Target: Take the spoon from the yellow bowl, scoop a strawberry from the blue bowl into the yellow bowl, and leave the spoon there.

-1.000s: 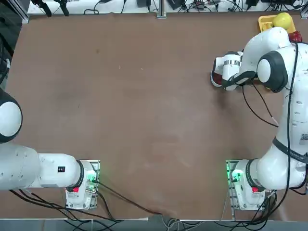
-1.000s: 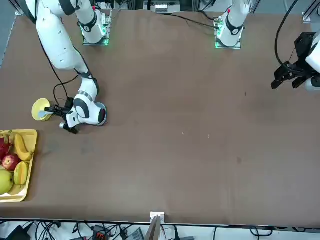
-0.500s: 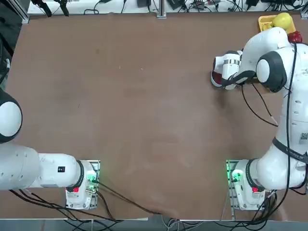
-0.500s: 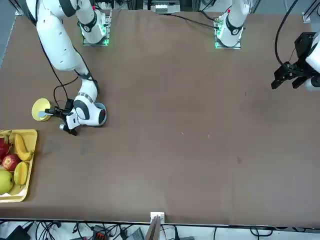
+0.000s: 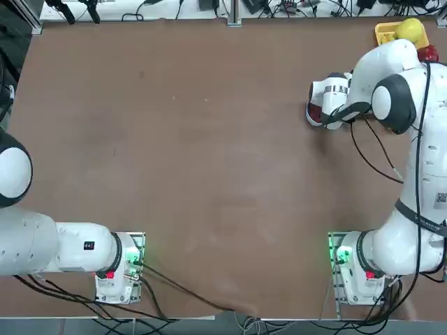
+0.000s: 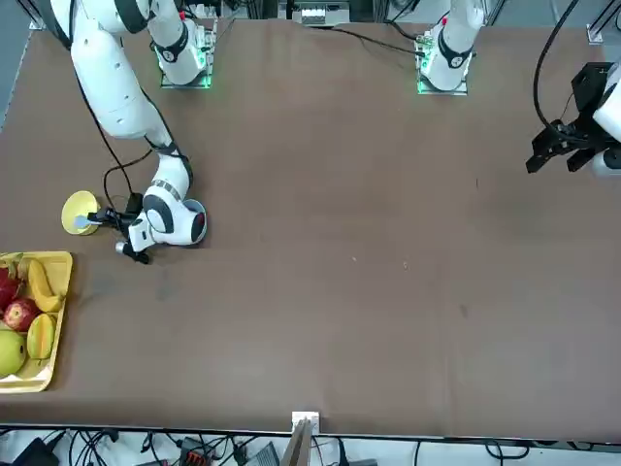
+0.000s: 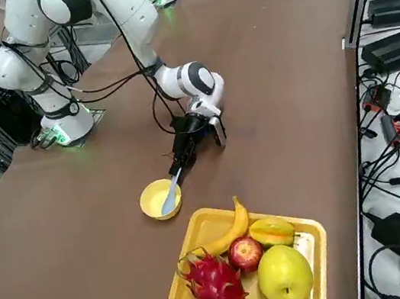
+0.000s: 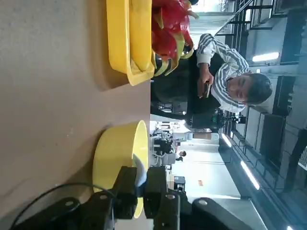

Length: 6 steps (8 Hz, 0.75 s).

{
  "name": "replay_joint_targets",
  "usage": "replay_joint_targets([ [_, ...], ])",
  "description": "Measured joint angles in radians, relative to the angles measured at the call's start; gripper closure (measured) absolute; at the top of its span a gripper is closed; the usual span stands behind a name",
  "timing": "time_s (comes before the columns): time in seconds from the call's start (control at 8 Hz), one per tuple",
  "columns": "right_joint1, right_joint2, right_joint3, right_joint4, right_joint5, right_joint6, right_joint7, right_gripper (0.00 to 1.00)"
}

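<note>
Right side view: the brown table [image 7: 286,64] carries, from largest to smallest, the working white robot arm, a rectangular yellow plastic fruit tray [image 7: 311,250], a small round plain yellow bowl [image 7: 152,202] and a small pale blue-white plastic spoon [image 7: 169,196].

The right gripper [image 7: 183,156] sits low beside the yellow bowl, on the side away from the fruit tray. Its jaws are pressed together on the spoon's handle; the wrist view shows the pale handle pinched between the two dark fingers [image 8: 125,184] at the bowl's rim. The spoon's scoop end rests inside the yellow bowl.

Risks, as judgements:
- The grip sits near the handle's end. A thin plastic handle may pivot or slip between the pads during the lift, leaving the scoop tilted for the next step.
- If the scoop catches the rim on the way out, the light bowl may be dragged or tipped.
- The fruit tray stands near the bowl, so a wide swing toward it could strike it.
- The light-blue bowl with the strawberry cannot be made out clearly; it appears hidden beneath the arm's wrist in the top and front views.

Orientation: the spoon's long axis runs from the gripper down into the bowl, handle raised over the rim, scoop end pointing away from the arm.
</note>
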Motion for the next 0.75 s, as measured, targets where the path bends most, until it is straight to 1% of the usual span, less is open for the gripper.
replay_joint_targets([
  [0.5, 0.001, -0.001, 0.001, 0.028, 0.025, 0.001, 0.008, 0.89],
  [0.75, 0.003, -0.027, 0.004, 0.065, 0.069, -0.002, 0.002, 0.89],
])
